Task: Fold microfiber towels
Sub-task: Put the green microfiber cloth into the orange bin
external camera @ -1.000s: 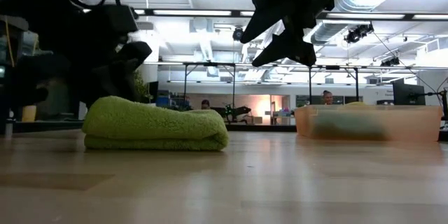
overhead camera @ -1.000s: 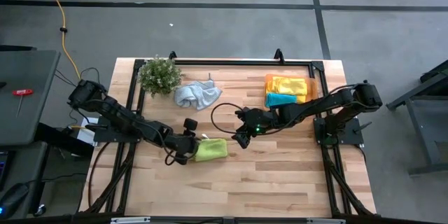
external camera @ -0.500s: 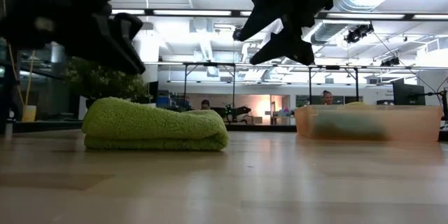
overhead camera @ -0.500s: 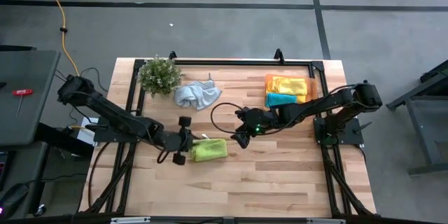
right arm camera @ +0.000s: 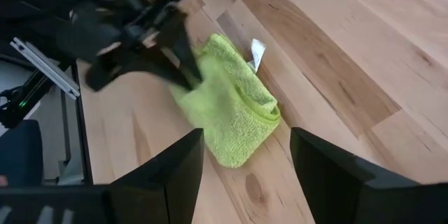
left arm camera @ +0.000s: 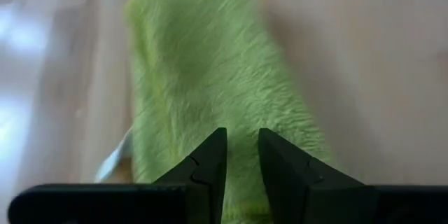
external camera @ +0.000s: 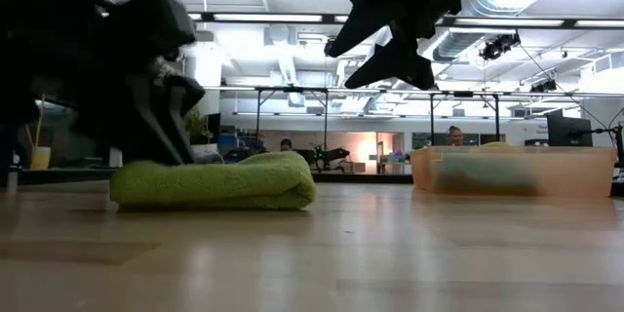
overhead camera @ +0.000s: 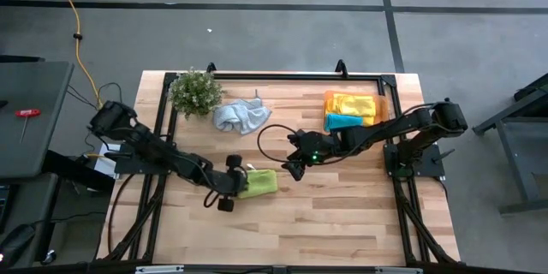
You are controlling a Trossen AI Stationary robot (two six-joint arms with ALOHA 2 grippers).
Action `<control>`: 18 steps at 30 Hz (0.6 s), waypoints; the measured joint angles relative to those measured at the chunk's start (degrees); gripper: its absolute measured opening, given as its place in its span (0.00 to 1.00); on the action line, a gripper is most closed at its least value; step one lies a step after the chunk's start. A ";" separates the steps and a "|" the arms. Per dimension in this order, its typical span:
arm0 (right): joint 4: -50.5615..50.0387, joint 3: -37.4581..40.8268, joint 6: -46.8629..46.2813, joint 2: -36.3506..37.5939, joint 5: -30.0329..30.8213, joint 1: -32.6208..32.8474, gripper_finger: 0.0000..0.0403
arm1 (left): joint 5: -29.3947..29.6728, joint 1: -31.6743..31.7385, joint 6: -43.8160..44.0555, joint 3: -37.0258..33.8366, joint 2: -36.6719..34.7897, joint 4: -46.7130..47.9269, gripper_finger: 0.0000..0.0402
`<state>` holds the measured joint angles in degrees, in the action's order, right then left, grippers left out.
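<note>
Folded lime green towel (overhead camera: 258, 182) lies mid-counter. Our left gripper (overhead camera: 229, 186), jaws nearly together, presses its 9 o'clock end. We keep pressure even, flattening crease. Right gripper (overhead camera: 292, 169) hovers at 3 o'clock, jaws spread.

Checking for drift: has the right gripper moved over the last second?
No. The right gripper hangs at the same spot beside the lime green towel, same gap from the orange tray.
</note>
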<state>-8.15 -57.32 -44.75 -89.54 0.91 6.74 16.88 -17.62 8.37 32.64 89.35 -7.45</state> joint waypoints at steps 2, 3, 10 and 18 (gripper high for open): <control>0.01 -0.02 0.00 0.02 -0.02 0.00 0.51 | 3.79 0.25 -0.71 -0.04 0.80 2.06 0.18; 0.03 -0.02 -0.02 0.02 -0.04 0.00 0.51 | 5.49 0.40 -1.38 -0.03 1.29 2.15 0.18; 0.99 -0.04 -0.20 -0.53 -3.77 0.00 0.51 | 13.63 0.50 -2.06 -0.02 1.63 4.02 0.18; 9.28 -0.04 1.12 -7.67 -8.68 -2.38 0.51 | 17.42 0.73 -1.97 -0.02 1.63 3.80 0.18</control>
<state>1.12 -57.36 -43.63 -97.20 -7.78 4.36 34.30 -16.89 6.40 32.62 90.98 -3.65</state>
